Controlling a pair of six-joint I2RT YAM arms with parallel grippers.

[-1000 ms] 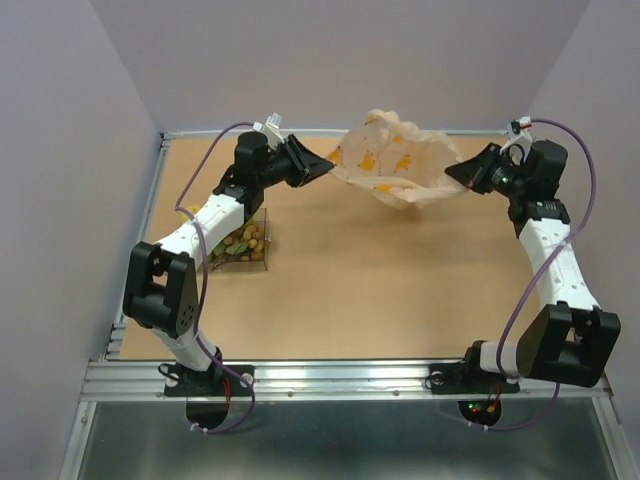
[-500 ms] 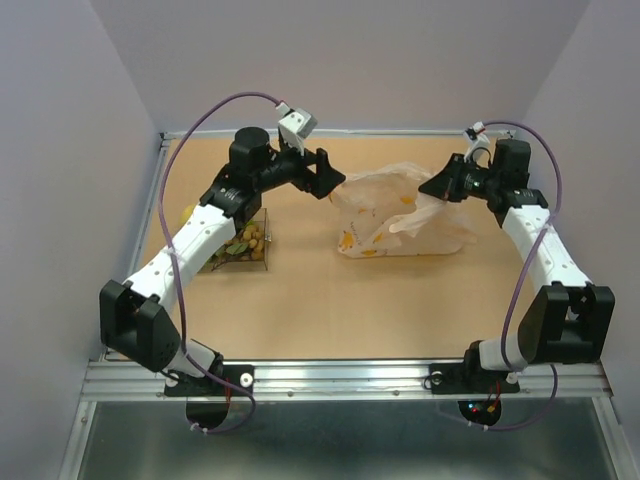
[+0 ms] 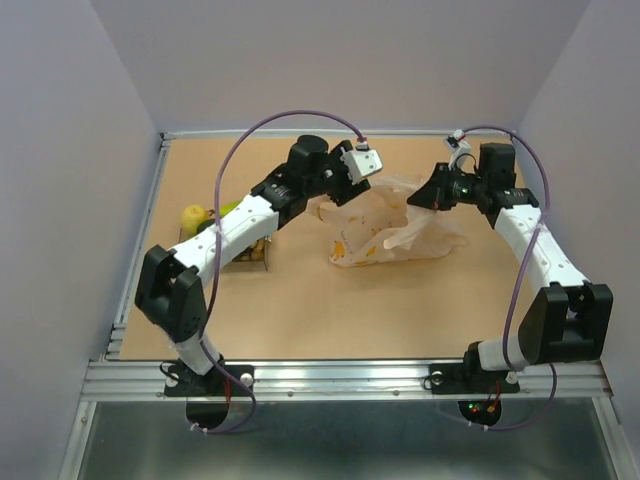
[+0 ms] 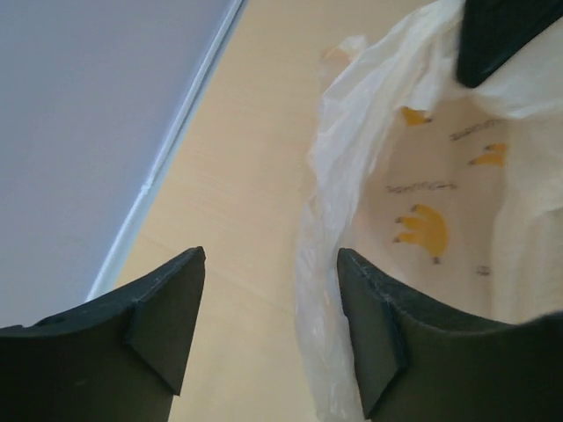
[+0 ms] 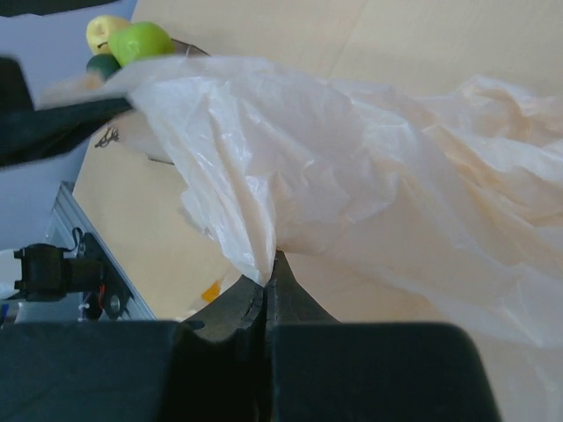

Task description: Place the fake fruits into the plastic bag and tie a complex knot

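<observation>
Tan tabletop [image 3: 300, 310]: the plastic bag [image 3: 385, 235] lies crumpled nearer the far edge, right of centre, its rim pinched by the right gripper [image 5: 266, 274] (jaws tight together). Beside it the left gripper [image 4: 270, 253] gapes wide; fake fruits [image 3: 194, 215] sit near the left edge.

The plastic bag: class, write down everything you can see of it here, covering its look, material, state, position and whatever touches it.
The plastic bag is thin, crinkly, translucent whitish-peach film printed with yellow-orange bananas and small lettering. It slumps crumpled on the tan table, with its upper right part lifted where the right gripper is shut on a pinched fold. The left gripper stands open beside the bag's other edge, holding nothing. No fruit is visible inside it.
</observation>
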